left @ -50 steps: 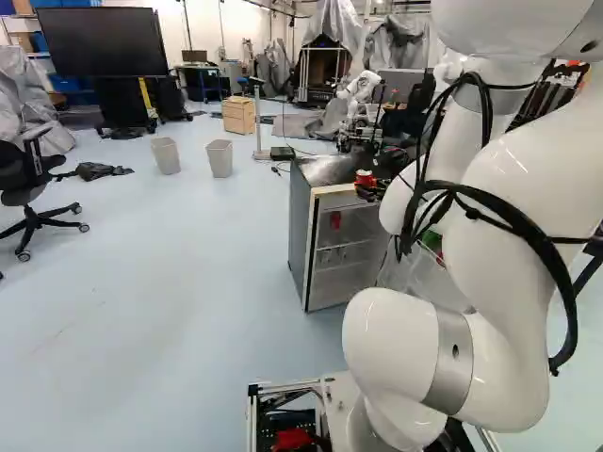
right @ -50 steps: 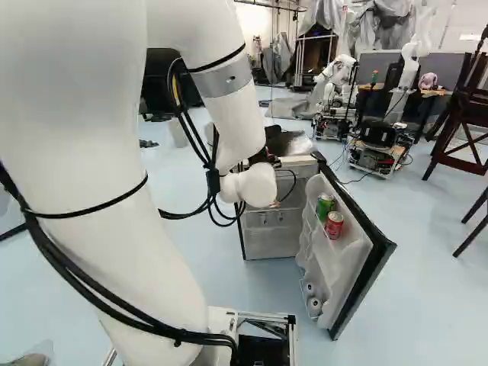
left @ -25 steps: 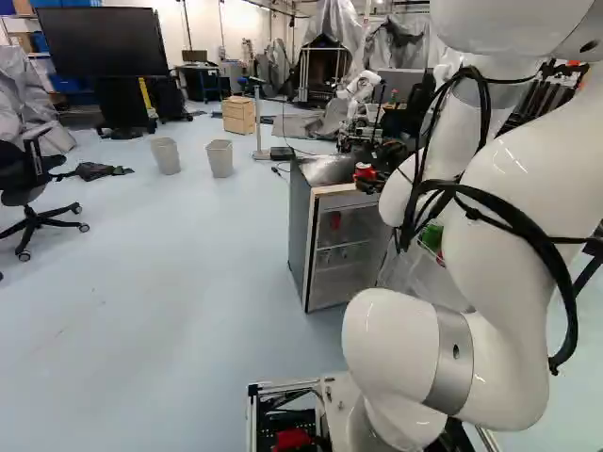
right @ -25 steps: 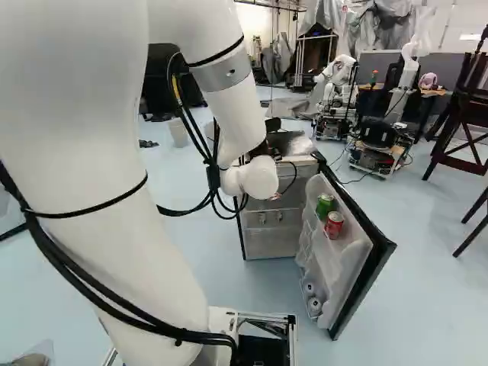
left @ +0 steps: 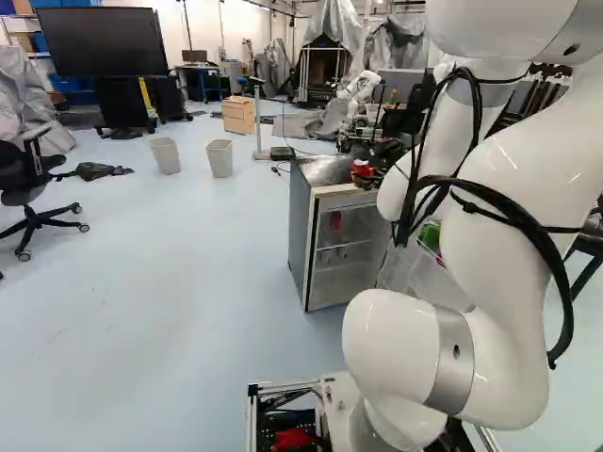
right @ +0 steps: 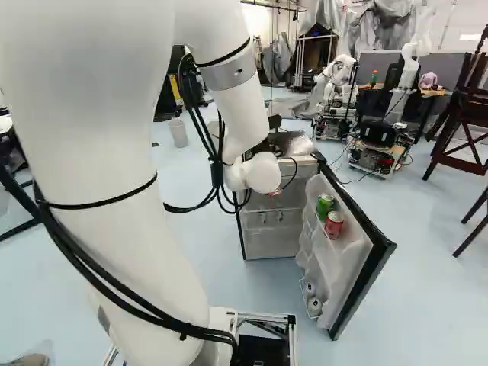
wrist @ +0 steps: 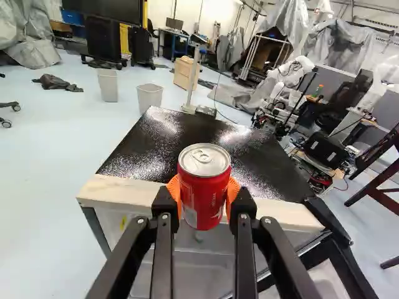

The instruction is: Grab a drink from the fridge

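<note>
The end effector (left: 367, 173) stands part-way open around a red can (wrist: 204, 193), its orange pads (wrist: 233, 189) pressing from both sides; the can is upright, near the front edge of the fridge (left: 300, 226) top ahead at twelve o'clock. In the right base view the door (right: 347, 267) stands open toward four o'clock; its shelf bears a green can (right: 325, 204), with another red can (right: 334, 226) at five o'clock from it.
</note>
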You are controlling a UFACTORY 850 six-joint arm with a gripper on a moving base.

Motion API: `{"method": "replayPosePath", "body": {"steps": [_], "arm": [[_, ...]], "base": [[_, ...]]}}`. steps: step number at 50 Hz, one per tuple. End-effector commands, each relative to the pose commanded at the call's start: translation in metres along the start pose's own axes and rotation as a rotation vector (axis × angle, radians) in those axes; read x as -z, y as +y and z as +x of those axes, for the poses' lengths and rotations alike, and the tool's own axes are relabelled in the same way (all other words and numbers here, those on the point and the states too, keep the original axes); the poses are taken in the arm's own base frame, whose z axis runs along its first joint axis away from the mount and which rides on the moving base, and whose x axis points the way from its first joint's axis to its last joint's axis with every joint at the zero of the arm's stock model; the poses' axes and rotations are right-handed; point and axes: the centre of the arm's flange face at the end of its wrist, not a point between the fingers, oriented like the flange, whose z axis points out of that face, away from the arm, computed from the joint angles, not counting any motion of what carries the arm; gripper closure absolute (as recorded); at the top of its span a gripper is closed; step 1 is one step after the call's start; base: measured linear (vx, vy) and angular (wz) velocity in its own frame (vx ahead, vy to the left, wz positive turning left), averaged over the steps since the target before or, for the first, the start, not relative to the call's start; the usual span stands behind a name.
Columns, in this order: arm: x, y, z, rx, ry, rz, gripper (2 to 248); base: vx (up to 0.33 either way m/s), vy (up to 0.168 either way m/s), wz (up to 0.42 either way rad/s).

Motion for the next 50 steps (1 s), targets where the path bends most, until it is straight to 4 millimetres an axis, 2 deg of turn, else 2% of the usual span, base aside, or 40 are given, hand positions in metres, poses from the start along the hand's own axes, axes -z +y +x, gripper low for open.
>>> {"method": "replayPosePath", "body": {"steps": [50], "arm": [[-0.055,0.003,0.011,0.025,0.03,0.049,158]], "base": [[0.0,0.0,0.0]]}}
